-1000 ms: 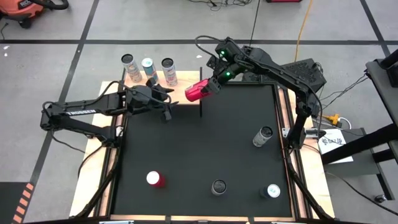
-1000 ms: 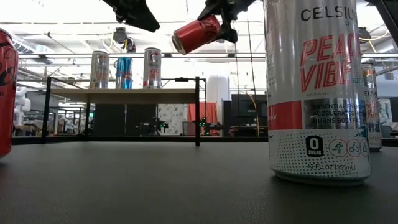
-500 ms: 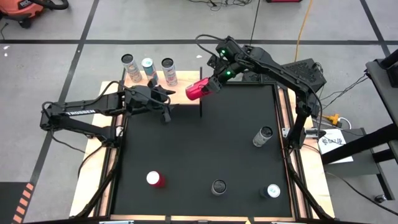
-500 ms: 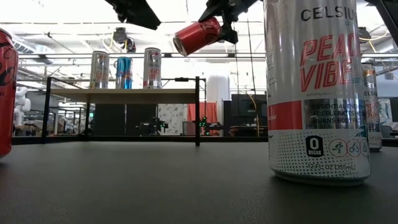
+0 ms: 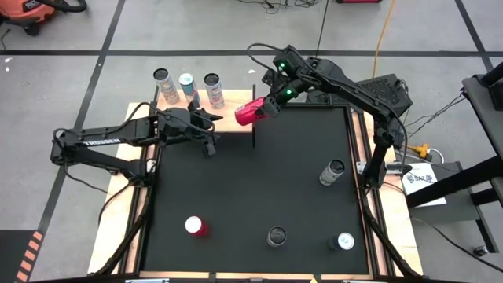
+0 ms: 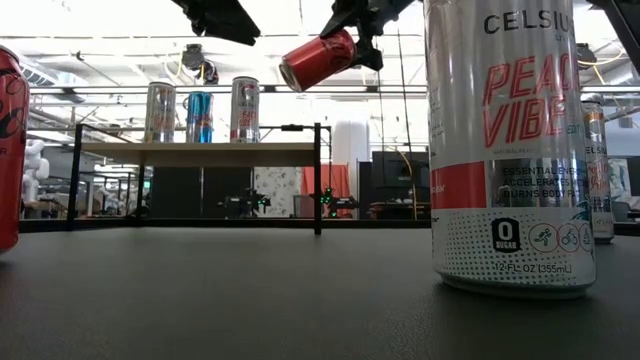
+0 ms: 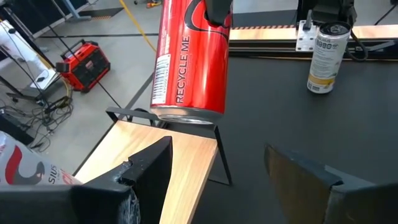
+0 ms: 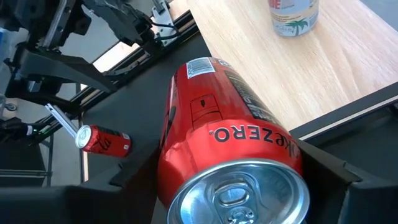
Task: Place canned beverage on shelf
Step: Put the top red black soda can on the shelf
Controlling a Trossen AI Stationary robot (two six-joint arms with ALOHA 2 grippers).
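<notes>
Right gripper (image 5: 263,108) grasps a red Coke Zero can (image 5: 250,115), tilted in the air above the shelf's (image 5: 224,118) free end. Left gripper (image 5: 206,134) waits just beside the shelf, jaws parted, holding nothing.

Judgement: the can wants righting to vertical and lowering onto the bare wood, apart from the row.

Count: three cans (image 5: 189,88) on the shelf, one held, four on the table (image 5: 259,189).

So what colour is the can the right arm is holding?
Red can, clearest in the right wrist view.
</notes>
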